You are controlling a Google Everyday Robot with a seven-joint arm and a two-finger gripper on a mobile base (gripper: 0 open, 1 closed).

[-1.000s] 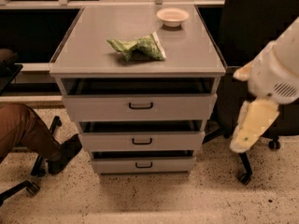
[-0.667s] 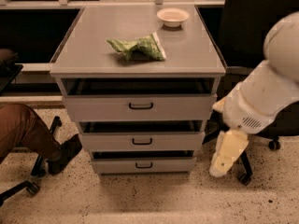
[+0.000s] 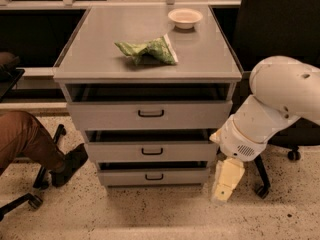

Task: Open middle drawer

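Middle drawer (image 3: pixel 120 152) sits in the grey cabinet (image 3: pixel 90 59), between the top drawer (image 3: pixel 100 115) and the bottom drawer (image 3: pixel 125 177). Its front is flat and light grey. A small black handle (image 3: pixel 152 151) is in the middle of the front. A dark gap shows above the front.

A big white robot arm (image 3: pixel 280 99) comes in from the right side. It bends down beside the cabinet. The gripper (image 3: pixel 221 196) is cream coloured and points down at the floor (image 3: pixel 150 214). It hangs low, just to the right of the bottom drawer. It is near the cabinet but does not touch it. It is not on the handle of the middle drawer. The gripper is wide open. It holds nothing that I can see.

On top of the cabinet lies a crumpled green bag (image 3: pixel 147 50). A little white bowl (image 3: pixel 185 17) stands near the back edge, well apart from the bag.

On the left, a leg in brown trousers (image 3: pixel 25 139) pokes in. A black shoe (image 3: pixel 70 164) rests near the bottom corner of the cabinet.
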